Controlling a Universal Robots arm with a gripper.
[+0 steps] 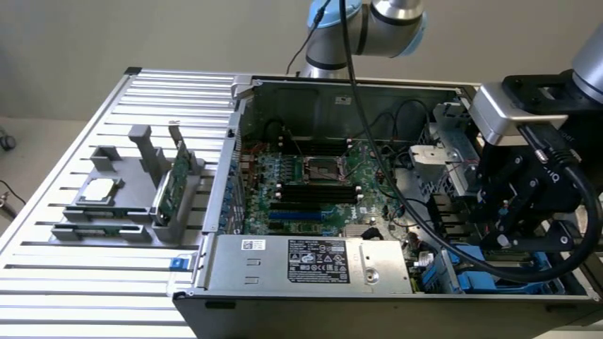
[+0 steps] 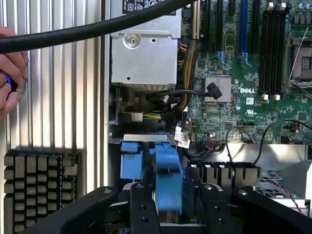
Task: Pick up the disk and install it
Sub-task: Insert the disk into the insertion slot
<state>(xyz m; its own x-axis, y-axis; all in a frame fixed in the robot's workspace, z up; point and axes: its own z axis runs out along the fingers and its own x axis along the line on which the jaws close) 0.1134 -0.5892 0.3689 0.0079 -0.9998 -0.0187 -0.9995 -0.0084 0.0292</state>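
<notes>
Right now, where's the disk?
Exterior view's right: the disk sits in a corner of the computer case, under the gripper, right of the power supply.

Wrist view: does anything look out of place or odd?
Yes: a person's hand is over the ribbed table beside the open computer case, inside the work area, while the claw is at the blue disk carrier.

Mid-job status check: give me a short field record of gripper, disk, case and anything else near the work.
case: open, motherboard exposed
disk: blue carrier edge shows in the corner drive bay; metal body hidden
gripper: low over that bay, at the disk's blue frame
holder: grey, outside the case, carrying chip and green card
hand: over the slatted table
</notes>
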